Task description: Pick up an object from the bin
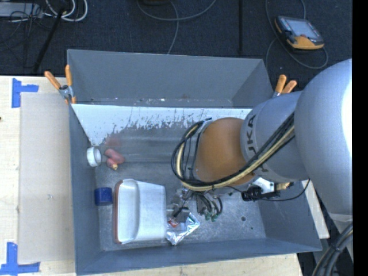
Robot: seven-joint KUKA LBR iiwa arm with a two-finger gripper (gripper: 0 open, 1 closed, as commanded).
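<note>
My claw (pixel 187 207) hangs low in the bin (pixel 167 79), just above a crumpled silver wrapper (pixel 183 232) that lies against a white tray (pixel 141 211). My wrist hides it, so I cannot tell whether it is released or clenched. I judge it best to centre over the wrapper, clear of the tray's edge.

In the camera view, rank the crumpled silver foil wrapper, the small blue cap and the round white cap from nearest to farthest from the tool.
1. Crumpled silver foil wrapper, just below the tool in the view.
2. Small blue cap, well to the left.
3. Round white cap, far left and higher up the view.
</note>
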